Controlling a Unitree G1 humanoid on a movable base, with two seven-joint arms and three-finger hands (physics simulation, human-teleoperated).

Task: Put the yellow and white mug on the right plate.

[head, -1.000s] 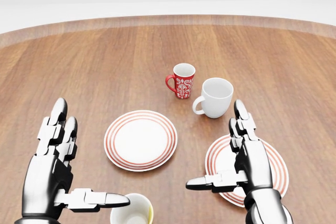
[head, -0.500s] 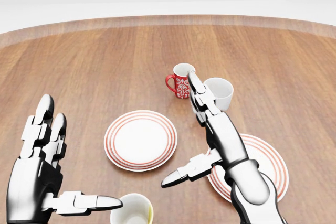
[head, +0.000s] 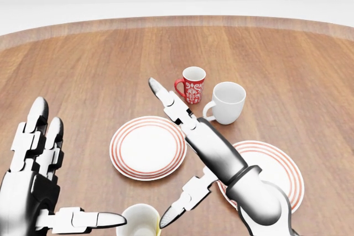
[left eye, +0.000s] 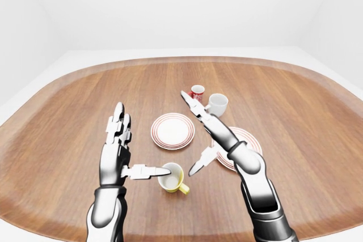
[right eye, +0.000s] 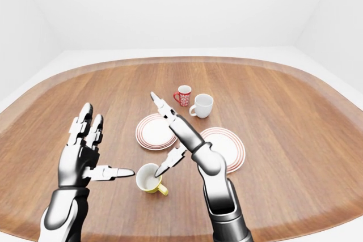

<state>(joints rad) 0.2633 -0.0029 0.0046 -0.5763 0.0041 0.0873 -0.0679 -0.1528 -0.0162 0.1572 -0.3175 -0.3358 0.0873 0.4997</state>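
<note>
Stood upright near the tabletop's (left eye: 68,117) near edge: yellow mug with white inside (right eye: 148,178), handle toward the right, ungrasped. Flanked by both hands, apparently to bracket it for a grasp: left hand (right eye: 85,151) beside it with fingers spread, thumb aimed at the rim; right hand (right eye: 170,134) likewise spread, thumb just above the rim. Waited bare beyond: right red-ringed white plate (right eye: 227,145). Compared with a second ago: right hand swung leftward off that plate toward the mug.
</note>
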